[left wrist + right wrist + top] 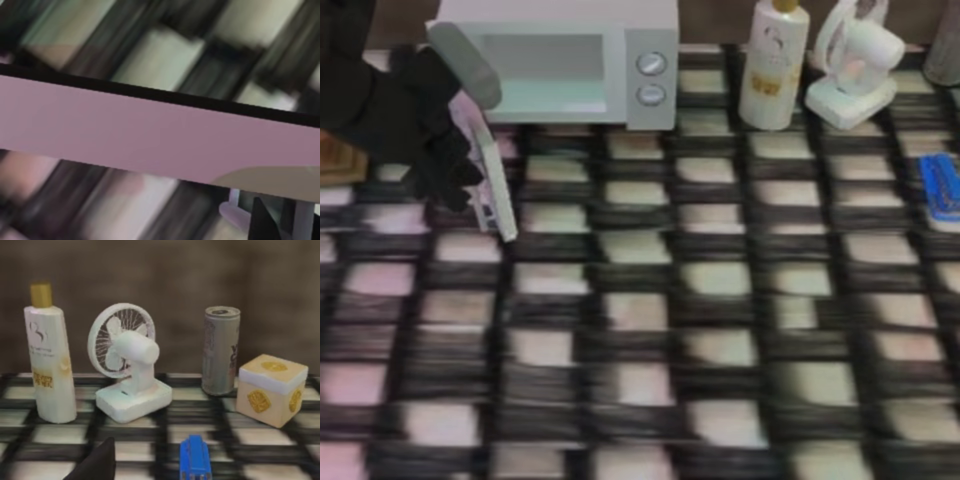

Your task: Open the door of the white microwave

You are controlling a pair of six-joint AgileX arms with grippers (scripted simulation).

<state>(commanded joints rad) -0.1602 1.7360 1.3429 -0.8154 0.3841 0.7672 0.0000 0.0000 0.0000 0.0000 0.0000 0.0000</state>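
Checked bench fills the near part of the top view, bare of things. Farther back at the left, the left arm reaches in, its dark tool against the outer face of the door. Whether that tool's fingers are spread or closed on anything cannot be told; the dark mass hides them. The door stands swung wide, edge-on from above, hinged at the left front corner of the microwave and pointing out toward the near side of the bench. The left wrist view shows mostly a broad pale pinkish panel crossing the frame, with the checked bench blurred beyond it; it cannot be said for certain which surface this is.

The microwave sits at the far edge, left of centre, its pale interior exposed and its two knobs on the right front. Just right of it stands a cream bottle with a yellow cap, then a white fan on its stand. A grey can and a tan box stand beyond the fan in the right wrist view, the two just beside each other. A blue object lies at the right edge of the bench. The right tool shows only as a dark tip in its own wrist view, so its state cannot be told.
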